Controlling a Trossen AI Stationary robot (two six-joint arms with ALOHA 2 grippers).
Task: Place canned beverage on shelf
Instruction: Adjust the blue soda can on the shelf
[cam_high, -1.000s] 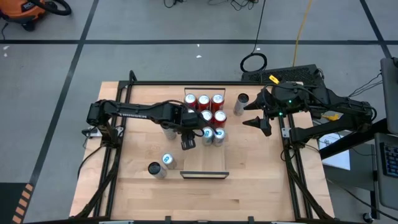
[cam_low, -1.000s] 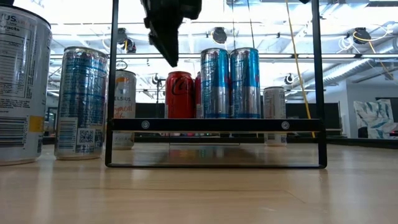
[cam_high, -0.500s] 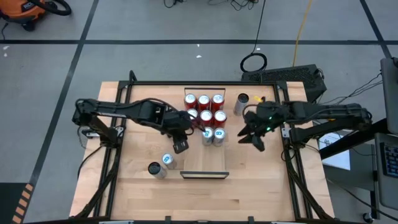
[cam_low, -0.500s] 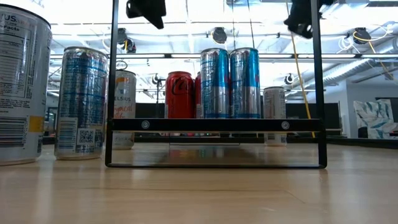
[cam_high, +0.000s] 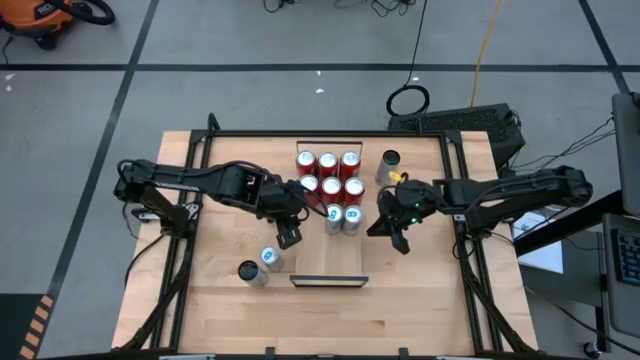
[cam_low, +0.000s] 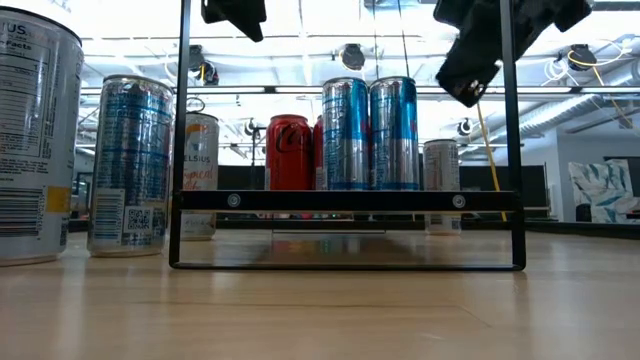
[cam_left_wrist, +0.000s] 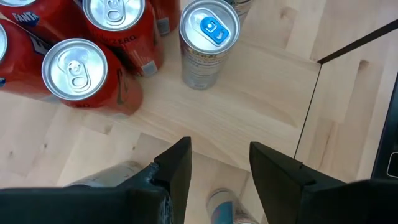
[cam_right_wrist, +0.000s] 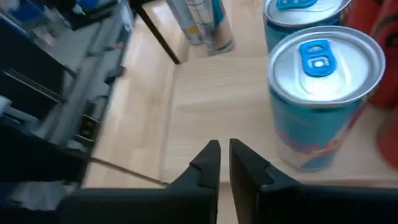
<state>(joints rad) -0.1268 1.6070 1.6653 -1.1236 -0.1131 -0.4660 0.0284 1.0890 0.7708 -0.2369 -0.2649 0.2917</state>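
The shelf (cam_high: 330, 255) is a long light-wood board in the table's middle, with a black frame (cam_low: 345, 200) around it. Several red cans (cam_high: 331, 186) stand on its far half. Two blue-and-silver cans (cam_high: 343, 215) stand just in front of them. My left gripper (cam_high: 288, 235) hangs open over the shelf's left edge, beside the blue cans, with nothing between its fingers (cam_left_wrist: 217, 180). My right gripper (cam_high: 385, 228) is shut and empty. It hovers off the shelf's right edge, close to the nearer blue can (cam_right_wrist: 323, 93).
Two silver cans (cam_high: 270, 258) (cam_high: 249, 272) stand on the table left of the shelf's near end. They loom large in the low view (cam_low: 130, 165). A dark-topped can (cam_high: 388, 165) stands at the far right. Black rails (cam_high: 185, 250) run along the table's sides.
My left gripper has risen and drawn back a little from the blue cans toward the table's left and near edges. My right gripper has come down and moved toward the table's left, up to the shelf's right side, and has shut. No can has moved.
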